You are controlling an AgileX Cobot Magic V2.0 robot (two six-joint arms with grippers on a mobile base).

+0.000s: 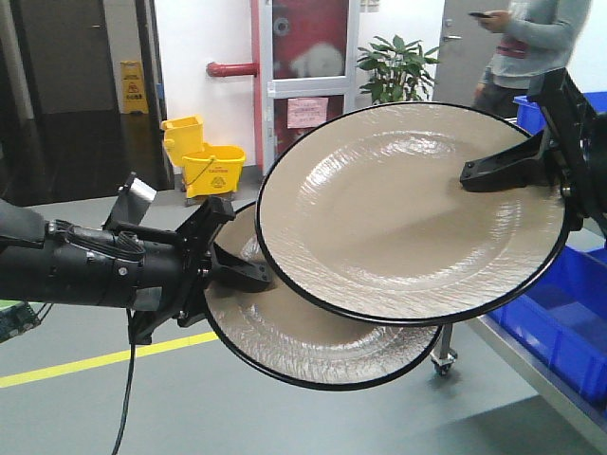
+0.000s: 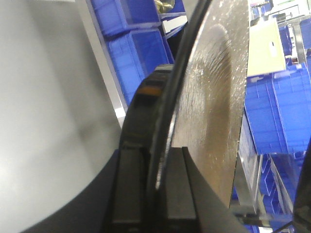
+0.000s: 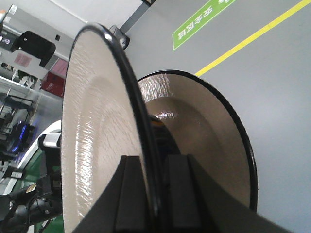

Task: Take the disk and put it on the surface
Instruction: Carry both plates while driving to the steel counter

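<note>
I have a disk in each arm, and both are up in the air over the floor, neither one on the surface yet. My left gripper (image 1: pixel 248 275) is clamped on the left rim of the lower disk (image 1: pixel 313 346). In the left wrist view one finger sits on each face of that disk (image 2: pixel 214 97), with the black edge pinched between them. My right gripper (image 1: pixel 486 173) bites the right rim of the upper disk (image 1: pixel 408 209) in the same way, and the right wrist view shows its black rim wedged between the two fingers (image 3: pixel 131 194). I hold them by the rim because a wide, shallow, glazed disk gives my narrow jaws nothing else to grip. Both disks are tilted, faces turned toward the front camera. The upper one is nearer and overlaps the top right of the lower one. From the right wrist the lower disk (image 3: pixel 204 126) shows behind the upper disk (image 3: pixel 92 145), but I cannot tell whether they touch. I cannot pick out the taped dark tabletop in these views, only blue bins (image 1: pixel 569 322) on the right and a yellow floor line (image 1: pixel 95 360) at the near left. I judge the arms should part before either disk is levelled and lowered, since glaze could slip or the rims could knock.
</note>
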